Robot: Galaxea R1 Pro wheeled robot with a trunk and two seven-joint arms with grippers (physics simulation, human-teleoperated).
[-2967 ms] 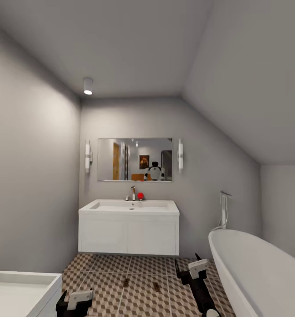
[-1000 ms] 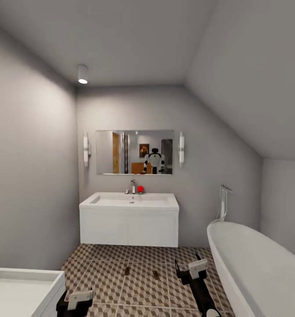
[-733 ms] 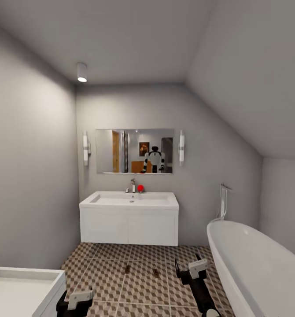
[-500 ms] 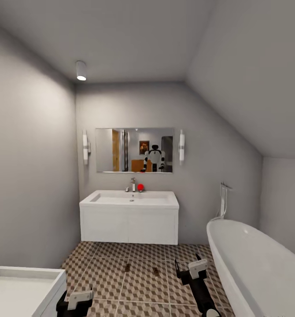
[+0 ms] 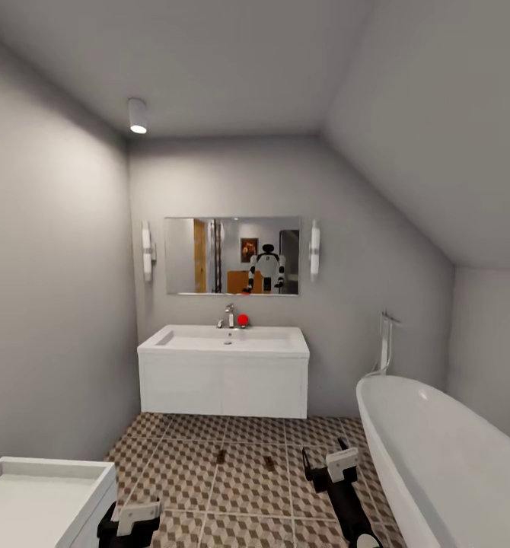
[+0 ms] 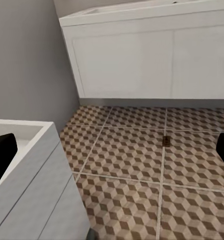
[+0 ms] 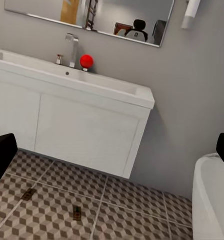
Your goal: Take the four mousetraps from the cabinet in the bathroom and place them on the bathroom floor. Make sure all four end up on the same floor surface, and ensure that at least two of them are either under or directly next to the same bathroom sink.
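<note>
Two mousetraps (image 5: 221, 457) (image 5: 269, 462) lie flat on the cube-patterned bathroom floor (image 5: 186, 476), a short way in front of the white wall-hung sink (image 5: 224, 358). The right wrist view has both traps (image 7: 27, 194) (image 7: 77, 212) below that sink (image 7: 71, 80). One trap (image 6: 166, 141) appears in the left wrist view. My left gripper (image 5: 129, 524) hangs low beside a nearer white cabinet (image 5: 42, 495). My right gripper (image 5: 323, 466) hovers over the tiles near the bathtub. Both are open, with nothing between their fingers. The cabinet is partly in view.
A white oval bathtub (image 5: 438, 457) fills the right side under a sloped ceiling. On the far sink stand a chrome faucet (image 5: 229, 315) and a red ball (image 5: 243, 320). A mirror (image 5: 232, 256) above reflects me. A grey wall (image 5: 57, 304) closes the left.
The whole view has shifted: the far sink and mirror sit higher and more floor shows, so the camera has tipped down. Traps and arms keep their places.
</note>
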